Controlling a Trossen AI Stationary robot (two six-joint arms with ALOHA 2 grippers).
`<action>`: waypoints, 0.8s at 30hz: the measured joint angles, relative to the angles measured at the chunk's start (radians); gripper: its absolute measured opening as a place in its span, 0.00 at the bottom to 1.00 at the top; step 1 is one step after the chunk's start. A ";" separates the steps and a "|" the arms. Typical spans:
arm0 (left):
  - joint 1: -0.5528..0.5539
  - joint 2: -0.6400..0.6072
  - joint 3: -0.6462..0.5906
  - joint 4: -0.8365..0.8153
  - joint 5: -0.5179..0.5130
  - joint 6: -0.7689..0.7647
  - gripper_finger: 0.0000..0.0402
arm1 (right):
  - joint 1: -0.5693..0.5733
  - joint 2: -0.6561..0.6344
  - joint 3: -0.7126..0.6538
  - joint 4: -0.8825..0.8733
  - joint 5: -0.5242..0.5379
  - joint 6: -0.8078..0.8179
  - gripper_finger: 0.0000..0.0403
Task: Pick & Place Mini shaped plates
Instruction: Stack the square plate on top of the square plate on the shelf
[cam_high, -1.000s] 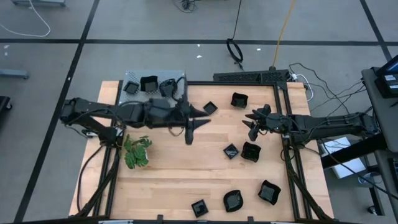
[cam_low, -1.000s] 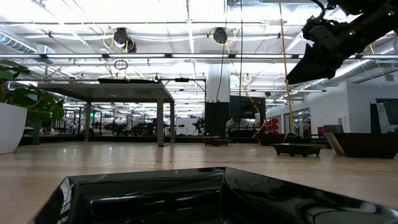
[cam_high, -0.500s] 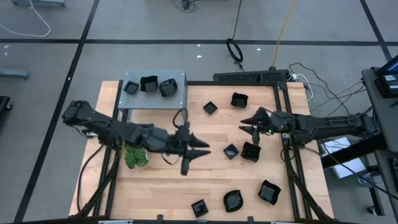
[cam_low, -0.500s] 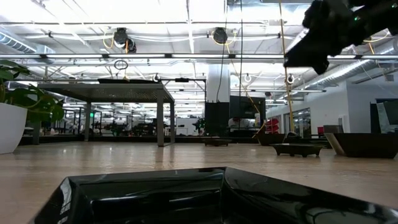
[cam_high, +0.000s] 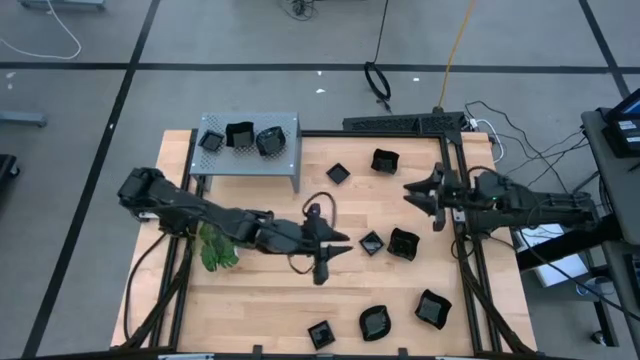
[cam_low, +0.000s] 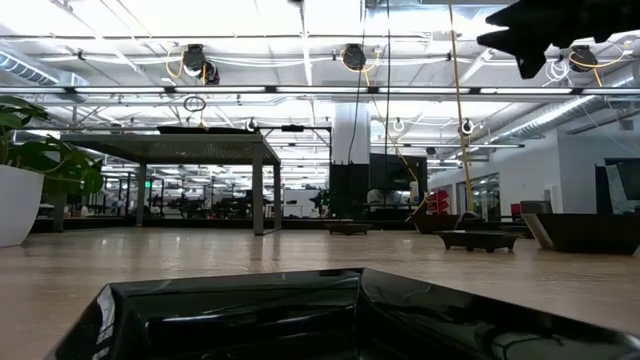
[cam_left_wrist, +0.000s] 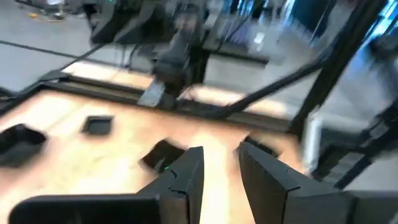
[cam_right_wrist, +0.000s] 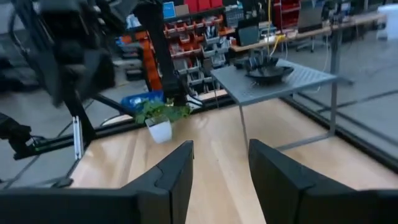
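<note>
The left gripper (cam_high: 330, 250) is hovering with empty fingers parted, a plate (cam_high: 371, 242) lying just ahead of it. It should probably descend straight over one rim. The right gripper (cam_high: 428, 200) is waiting, open and empty.

1. My arms are dark, near black, and so are both sets of my jaws.
2. The worktop (cam_high: 270, 280) under my jaws is pale wood with a fine straight grain.
3. The mini shaped plates (cam_high: 403, 243) scattered between and beyond my jaws are glossy black.
4. The shelf (cam_high: 285, 160) behind my left jaws is grey metal, dotted all over with small perforations.
5. The plant (cam_high: 218, 247) beside my left arm is leafy green; its pot (cam_right_wrist: 160, 130) is white.
6. The floor (cam_high: 250, 50) around the worktop is grey, crossed by dark lines.
</note>
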 joint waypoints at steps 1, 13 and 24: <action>0.006 0.013 -0.002 -0.014 0.006 0.040 0.27 | 0.000 -0.006 0.000 0.001 0.000 -0.015 0.35; 0.159 0.265 -0.001 0.024 0.123 0.444 0.27 | 0.000 -0.022 0.000 0.004 0.000 -0.116 0.35; 0.198 0.391 -0.001 0.063 0.305 0.656 0.27 | 0.000 -0.013 0.000 0.003 0.000 -0.116 0.35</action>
